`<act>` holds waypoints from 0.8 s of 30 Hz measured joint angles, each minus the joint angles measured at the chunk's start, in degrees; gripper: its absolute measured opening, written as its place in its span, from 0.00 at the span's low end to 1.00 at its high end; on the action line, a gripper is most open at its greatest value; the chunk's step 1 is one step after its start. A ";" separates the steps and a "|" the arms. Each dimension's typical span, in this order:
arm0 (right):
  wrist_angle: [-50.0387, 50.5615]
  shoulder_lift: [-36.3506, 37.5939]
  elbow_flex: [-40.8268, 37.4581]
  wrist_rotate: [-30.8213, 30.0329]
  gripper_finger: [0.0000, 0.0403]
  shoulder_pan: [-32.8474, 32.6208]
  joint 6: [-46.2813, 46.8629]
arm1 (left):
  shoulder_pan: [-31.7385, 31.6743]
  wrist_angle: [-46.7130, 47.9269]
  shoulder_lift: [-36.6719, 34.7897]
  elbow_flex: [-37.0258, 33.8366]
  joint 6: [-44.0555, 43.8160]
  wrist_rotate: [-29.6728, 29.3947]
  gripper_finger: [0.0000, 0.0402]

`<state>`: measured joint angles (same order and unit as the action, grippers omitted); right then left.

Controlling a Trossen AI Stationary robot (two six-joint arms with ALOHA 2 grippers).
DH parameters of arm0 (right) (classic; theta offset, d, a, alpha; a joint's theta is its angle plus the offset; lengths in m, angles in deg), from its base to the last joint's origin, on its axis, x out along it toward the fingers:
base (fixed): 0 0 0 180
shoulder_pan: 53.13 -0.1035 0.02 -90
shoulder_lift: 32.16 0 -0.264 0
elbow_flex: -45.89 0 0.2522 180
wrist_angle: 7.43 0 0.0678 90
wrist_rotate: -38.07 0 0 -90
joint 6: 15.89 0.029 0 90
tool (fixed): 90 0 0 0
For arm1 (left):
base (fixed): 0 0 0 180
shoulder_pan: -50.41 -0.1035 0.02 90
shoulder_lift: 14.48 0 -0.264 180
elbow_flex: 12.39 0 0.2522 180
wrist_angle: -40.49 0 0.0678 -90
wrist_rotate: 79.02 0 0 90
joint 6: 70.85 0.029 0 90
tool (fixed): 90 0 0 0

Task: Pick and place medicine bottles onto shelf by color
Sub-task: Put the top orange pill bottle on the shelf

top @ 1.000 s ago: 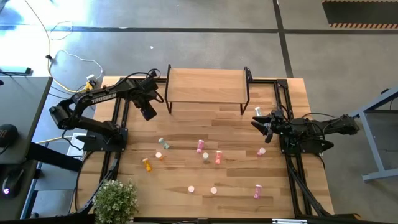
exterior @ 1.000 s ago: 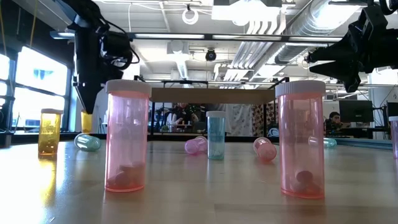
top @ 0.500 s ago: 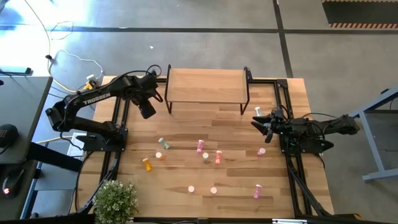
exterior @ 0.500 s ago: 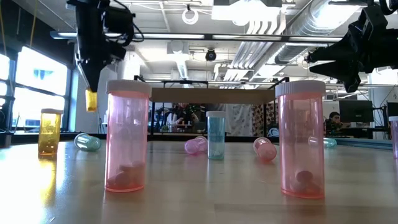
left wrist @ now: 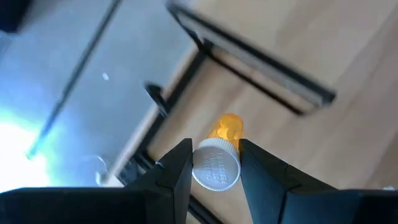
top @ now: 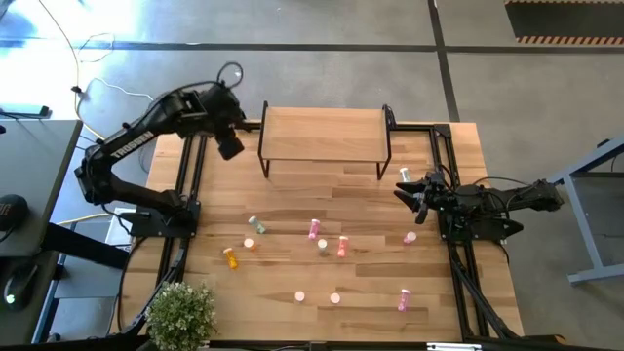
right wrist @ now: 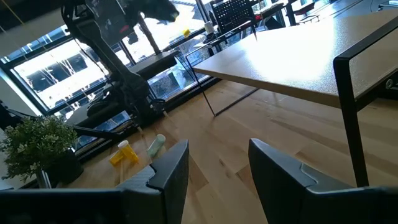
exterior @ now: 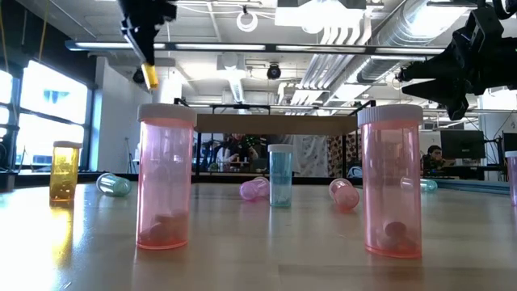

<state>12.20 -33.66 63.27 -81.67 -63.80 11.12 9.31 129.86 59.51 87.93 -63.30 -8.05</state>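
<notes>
Left tool (left wrist: 214,163) raised high beside the left end of the shelf (top: 322,134), fingers clamped on an orange bottle (left wrist: 225,129) just under its pale cap (left wrist: 216,168), body hanging beyond the fingertips. Not yet over the board; shelf top bare in the high view. Right tool (right wrist: 214,163) parked raised over the right side of the counter (top: 322,195), fingers apart, holding nothing. Remaining bottles scattered mid-counter: a second orange bottle (top: 230,257), a pale green bottle on its side (top: 256,224), a pink upright bottle (top: 314,228) and others near the front edge. Probable hazards from this position: contact with the black shelf leg (top: 264,146) during the sideways approach, caused by the short gap between tool and frame; bottle pivoting or slipping in the narrow grip near the cap, caused by a fast swing; tipping or rolling off the board at release, caused by letting go tilted or above the surface rather than seated on it; colour groups crowded later, caused by setting this first bottle mid-board instead of toward one end. No collision risk apparent from the right arm, well apart from the shelf's left end.
</notes>
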 joint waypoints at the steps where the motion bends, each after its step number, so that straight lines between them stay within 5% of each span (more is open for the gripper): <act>1: 0.02 0.01 -0.01 -0.01 0.39 0.02 0.01 | 0.01 0.00 0.78 2.07 0.82 -0.33 0.27; 15: 0.00 0.00 0.00 -0.01 0.39 0.00 0.00 | 0.31 -0.17 21.72 26.72 10.95 -2.64 0.27; 24: 0.00 0.00 -0.01 -0.02 0.39 0.02 0.00 | 2.45 4.38 34.33 35.54 11.18 -1.08 0.27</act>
<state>12.20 -33.66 63.26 -81.69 -63.78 11.12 11.76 134.23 93.84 123.47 -52.12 -9.13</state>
